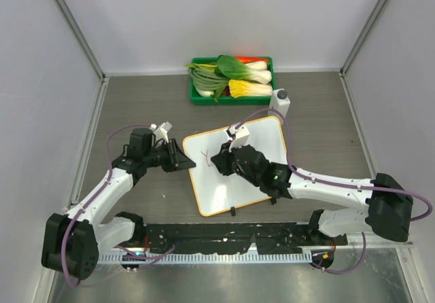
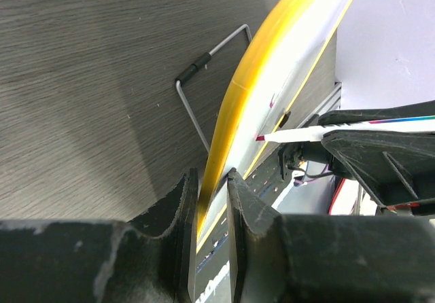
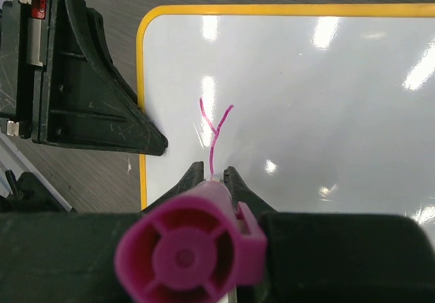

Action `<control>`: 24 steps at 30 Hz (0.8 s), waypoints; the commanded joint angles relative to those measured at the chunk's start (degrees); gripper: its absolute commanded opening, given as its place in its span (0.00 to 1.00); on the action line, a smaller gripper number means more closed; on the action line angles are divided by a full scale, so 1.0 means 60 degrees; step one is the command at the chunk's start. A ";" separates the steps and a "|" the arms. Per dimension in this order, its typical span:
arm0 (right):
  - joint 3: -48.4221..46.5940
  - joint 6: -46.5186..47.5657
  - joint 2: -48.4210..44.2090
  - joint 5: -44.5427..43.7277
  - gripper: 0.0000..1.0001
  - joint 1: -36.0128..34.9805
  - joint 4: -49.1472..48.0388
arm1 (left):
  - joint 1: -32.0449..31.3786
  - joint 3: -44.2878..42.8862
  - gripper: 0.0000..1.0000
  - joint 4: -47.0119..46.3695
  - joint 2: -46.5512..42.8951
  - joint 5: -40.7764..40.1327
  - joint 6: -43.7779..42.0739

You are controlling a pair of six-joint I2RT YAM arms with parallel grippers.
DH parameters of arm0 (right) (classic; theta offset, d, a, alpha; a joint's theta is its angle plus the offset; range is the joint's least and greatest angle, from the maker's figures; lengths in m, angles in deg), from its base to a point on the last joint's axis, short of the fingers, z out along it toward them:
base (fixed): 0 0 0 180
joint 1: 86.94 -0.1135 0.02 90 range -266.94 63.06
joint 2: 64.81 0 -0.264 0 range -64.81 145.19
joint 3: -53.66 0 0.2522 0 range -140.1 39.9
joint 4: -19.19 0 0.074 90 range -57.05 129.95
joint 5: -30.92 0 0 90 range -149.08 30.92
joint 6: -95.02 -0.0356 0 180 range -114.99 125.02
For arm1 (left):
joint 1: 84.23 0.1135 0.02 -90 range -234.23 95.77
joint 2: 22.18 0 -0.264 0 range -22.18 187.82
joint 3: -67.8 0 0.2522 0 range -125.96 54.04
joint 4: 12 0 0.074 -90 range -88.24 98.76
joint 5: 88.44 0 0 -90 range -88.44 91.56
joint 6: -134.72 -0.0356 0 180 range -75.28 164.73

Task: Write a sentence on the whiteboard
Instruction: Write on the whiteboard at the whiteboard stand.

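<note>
Top view: the whiteboard [image 1: 234, 191] sits mid-surface [image 1: 319, 133], at 6 o'clock from the green vegetable tray [image 1: 197, 98]. Its long axis runs roughly 9-to-3, with the right end tipped a bit toward 2. Your left gripper [image 1: 182, 160] is on its 9 o'clock edge and your right gripper [image 1: 219, 162] is over the upper-left part.

Left wrist: the left jaws are nearly closed, pinching the board's orange rim between them. The marker [image 2: 306, 134] comes in from 3 o'clock, tip pointing at 9.

Right wrist: the right jaws are clamped tight on the marker, its long axis pointing to 12. All there is of the sentence [image 3: 214, 130] is one pink Y-shaped stroke near the left edge, so I'd say you're on letter one. Next you'll want light tip pressure, working toward 3 o'clock along the long axis.
</note>
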 commanded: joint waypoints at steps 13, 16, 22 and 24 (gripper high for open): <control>-0.0747 -0.0043 -0.1040 -0.0662 0.01 -0.0001 0.0489 | -0.0060 -0.0145 0.06 -0.0049 0.0007 0.0051 -0.0014; -0.0878 0.0089 -0.0880 -0.0868 0.01 0.0013 0.0519 | -0.0074 -0.0159 0.06 -0.0049 0.0022 0.0066 -0.0029; -0.1069 0.0163 -0.0411 -0.1029 0.01 -0.0001 0.0665 | -0.0074 -0.0145 0.06 -0.0049 0.0037 0.0066 -0.0029; -0.1069 0.0134 -0.0338 -0.1131 0.01 -0.0001 0.0694 | -0.0074 -0.0145 0.06 -0.0049 0.0051 0.0080 -0.0029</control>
